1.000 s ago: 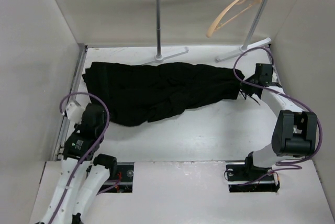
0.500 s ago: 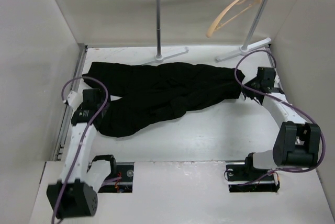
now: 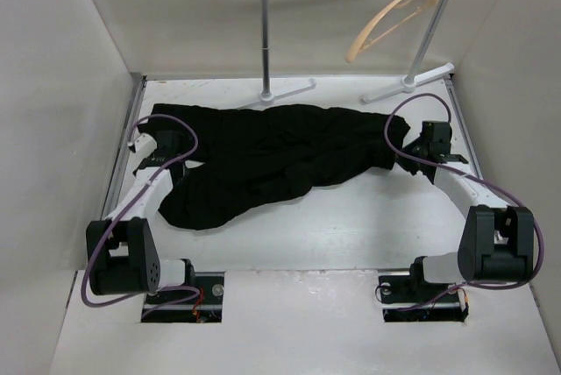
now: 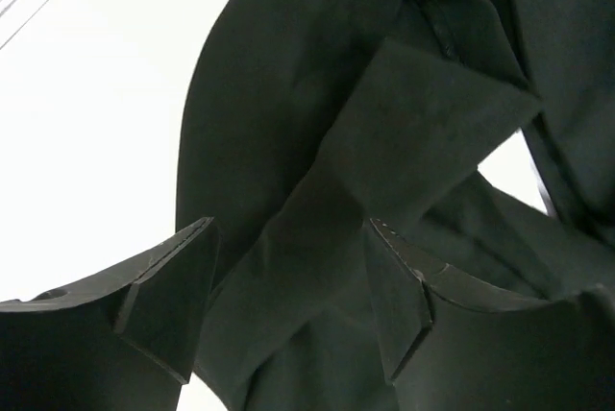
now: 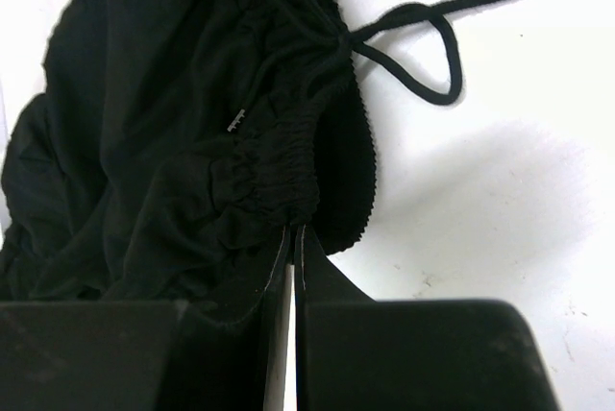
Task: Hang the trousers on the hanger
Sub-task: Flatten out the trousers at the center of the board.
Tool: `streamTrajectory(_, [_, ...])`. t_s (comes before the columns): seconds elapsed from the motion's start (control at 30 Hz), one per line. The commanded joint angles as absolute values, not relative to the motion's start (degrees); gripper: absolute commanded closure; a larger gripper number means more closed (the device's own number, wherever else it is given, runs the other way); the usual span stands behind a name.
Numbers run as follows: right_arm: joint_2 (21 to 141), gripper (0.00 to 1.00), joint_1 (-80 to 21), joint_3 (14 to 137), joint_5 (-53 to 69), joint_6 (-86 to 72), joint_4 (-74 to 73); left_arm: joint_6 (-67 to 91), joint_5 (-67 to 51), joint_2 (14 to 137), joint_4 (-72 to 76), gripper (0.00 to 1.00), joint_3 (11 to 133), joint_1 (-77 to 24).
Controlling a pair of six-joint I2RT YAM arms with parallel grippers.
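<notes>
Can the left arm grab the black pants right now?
Probably yes. The left gripper hangs just over the trousers, jaws open around a fold of cloth, with nothing in between.

The left arm and the right arm are built of smooth white links joined by bulky black joint housings with rounded corners. A thin purple cable hangs in a free loop by each wrist and runs back along the links to the bases, where a little red shows. The left claw has matte black, wedge-shaped fingers with bevelled edges. The right claw has flat black slabs.
</notes>
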State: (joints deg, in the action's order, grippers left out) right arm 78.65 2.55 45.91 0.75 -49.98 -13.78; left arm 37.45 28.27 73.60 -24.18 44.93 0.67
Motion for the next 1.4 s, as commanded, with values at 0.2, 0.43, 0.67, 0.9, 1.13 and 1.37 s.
streamTrajectory(0.2, [77.1,0.93,0.1,47.4,2.1,-51.6,-10.0,33.9,22.8,80.3,-10.6,0.67,46.9,2.2])
streamTrajectory(0.43, [76.9,0.93,-4.9,46.1,0.9,-51.8,-10.0,34.0,24.1,74.4,-15.4,0.91,48.7,3.5])
streamTrajectory(0.67, [72.4,0.95,-3.1,43.4,0.8,-51.8,-11.8,35.2,29.5,64.6,-25.5,0.98,47.5,11.8])
streamTrajectory(0.9, [67.8,0.97,3.3,40.6,-0.5,-54.6,-16.1,39.3,40.7,62.2,-39.6,0.94,47.6,25.7])
streamTrajectory(1.13, [70.7,0.98,8.9,43.8,0.0,-57.4,-16.9,38.9,38.3,68.6,-38.9,0.83,54.0,32.7])
streamTrajectory(1.37, [65.1,0.98,9.2,38.7,-3.5,-57.1,-19.3,40.3,37.3,65.0,-38.8,0.59,59.0,19.0])
